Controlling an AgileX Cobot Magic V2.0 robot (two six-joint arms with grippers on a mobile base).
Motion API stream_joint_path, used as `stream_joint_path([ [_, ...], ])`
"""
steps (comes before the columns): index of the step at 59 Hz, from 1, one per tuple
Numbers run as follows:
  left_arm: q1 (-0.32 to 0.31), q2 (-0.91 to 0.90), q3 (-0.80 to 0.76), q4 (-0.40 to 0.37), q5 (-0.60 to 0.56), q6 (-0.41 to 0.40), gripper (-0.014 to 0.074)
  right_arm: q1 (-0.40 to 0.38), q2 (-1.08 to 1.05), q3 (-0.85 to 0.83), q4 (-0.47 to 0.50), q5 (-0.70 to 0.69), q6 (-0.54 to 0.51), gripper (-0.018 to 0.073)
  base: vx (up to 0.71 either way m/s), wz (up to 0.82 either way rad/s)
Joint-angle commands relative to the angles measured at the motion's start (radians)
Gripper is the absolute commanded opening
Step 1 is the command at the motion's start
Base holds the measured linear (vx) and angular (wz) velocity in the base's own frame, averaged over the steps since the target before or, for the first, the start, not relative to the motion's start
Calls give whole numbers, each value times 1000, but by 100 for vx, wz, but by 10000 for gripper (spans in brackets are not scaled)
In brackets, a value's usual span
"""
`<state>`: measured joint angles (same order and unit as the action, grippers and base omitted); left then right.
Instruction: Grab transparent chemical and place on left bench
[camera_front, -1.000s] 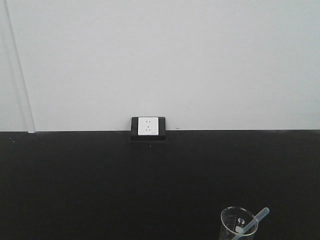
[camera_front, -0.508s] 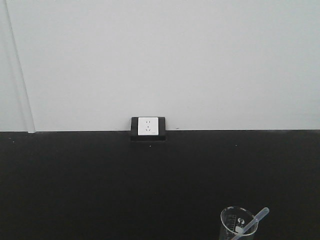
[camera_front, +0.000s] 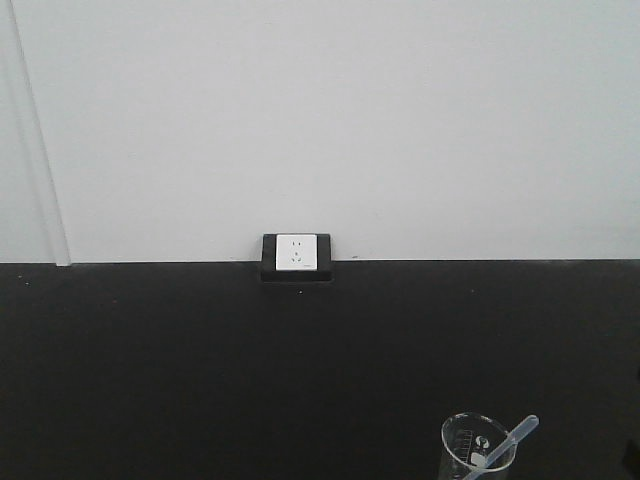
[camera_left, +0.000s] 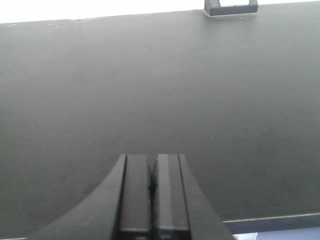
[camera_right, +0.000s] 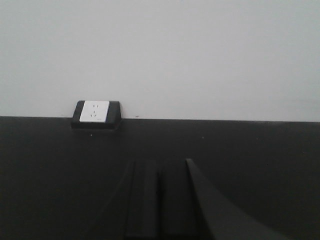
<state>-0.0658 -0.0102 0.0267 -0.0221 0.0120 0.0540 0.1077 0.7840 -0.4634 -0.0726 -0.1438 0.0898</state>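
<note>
A transparent pipette (camera_front: 508, 442) is leaning bulb-up in the clear beaker (camera_front: 456, 448) at the lower right of the front view, and the left gripper (camera_left: 153, 165) and right gripper (camera_right: 160, 170) are both pinched closed, holding nothing.

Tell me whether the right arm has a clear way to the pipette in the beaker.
Probably yes. The pipette leans out of the beaker with bare black counter around it and nothing over it. The right gripper is shut, though, and would have to open first.
</note>
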Motion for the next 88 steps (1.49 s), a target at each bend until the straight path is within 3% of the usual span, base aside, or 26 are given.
stream_joint_path([
  [1,-2,-19,16,-1,-78,-8,-3,1,34,-37,-1,-100,21,202,0,0],
  [16,-2,-19,16,-1,-78,-8,-3,1,141,-37,5,-223,76,574,0,0],
  [25,-2,-19,16,-1,-78,-8,-3,1,222,-37,101,-250,200,664,0,0],
  [33,-2,-19,16,-1,-78,-8,-3,1,353,-37,165,-346,242,650,0,0],
  [42,-2,-19,16,-1,-78,-8,-3,1,513,-38,166,-475,354,599,0,0],
  [57,-2,-19,16,-1,-78,-8,-3,1,764,-47,0,-720,570,540,0,0],
  [66,-2,-19,16,-1,-78,-8,-3,1,874,-81,-44,-812,593,533,0,0],
  [76,-2,-19,16,-1,-78,-8,-3,1,920,-97,-54,-811,608,478,0,0],
  [88,-2,-19,16,-1,-78,-8,-3,1,928,-95,-54,-817,611,266,0,0],
])
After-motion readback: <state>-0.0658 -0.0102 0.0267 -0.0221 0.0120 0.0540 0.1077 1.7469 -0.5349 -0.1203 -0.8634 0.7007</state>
